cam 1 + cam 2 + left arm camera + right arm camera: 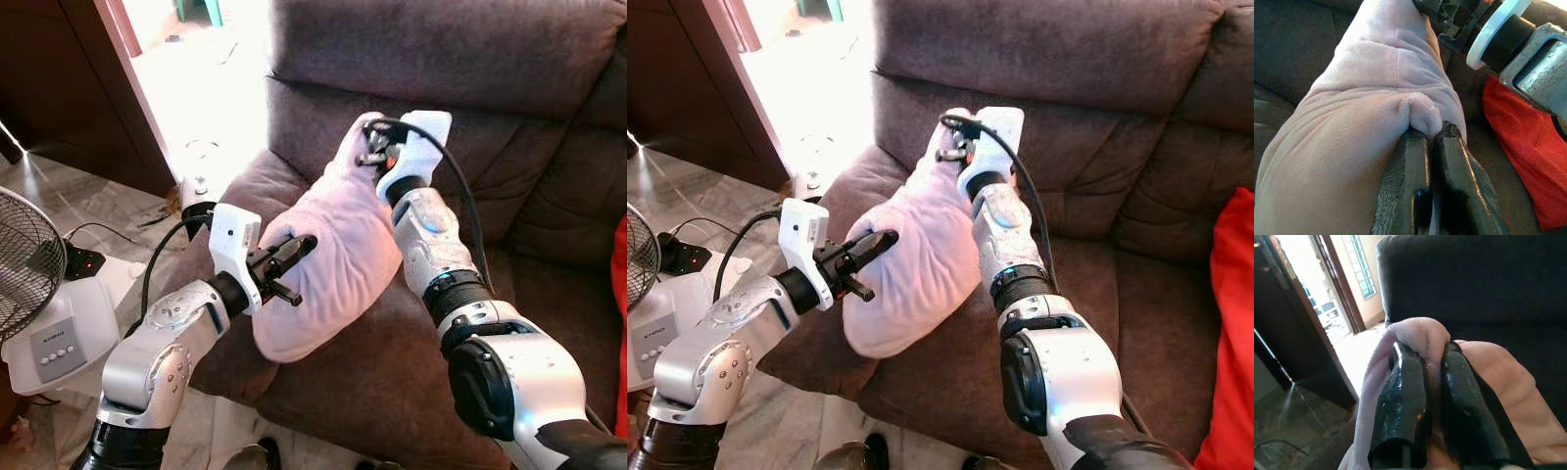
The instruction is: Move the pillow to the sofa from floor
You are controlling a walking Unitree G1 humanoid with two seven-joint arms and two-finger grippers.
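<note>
Both sets of jaws are clamped on the pillow (328, 259) right now: the left gripper (1425, 139) has its two black fingers pressed nearly together with a little pucker of the pale pink fabric pinched between the tips, and the right gripper (1422, 357) is doing the same thing at the pillow's far end, fingers closed on a fold of fabric that bulges up between them. So the pillow is stretched out between the two grips, left one holding the side nearer the sofa's front edge, right one holding the end up near the sofa's backrest. The pillow itself is over the seat of the brown sofa (509, 186), off to the seat's left side by the armrest, and its lower end sags down onto the cushion, though I can't say how much of it actually rests there. Both silver arms reach in from the sofa's front edge, the right one with a black cable looping over its wrist. On the sofa's right end there's something bright red (1229, 323) sitting on the seat. Off the sofa's left side, on a low white stand, sits a white fan (39, 294) with a wire grille, and beyond the armrest a sunlit doorway (191, 59) is blown out white
</note>
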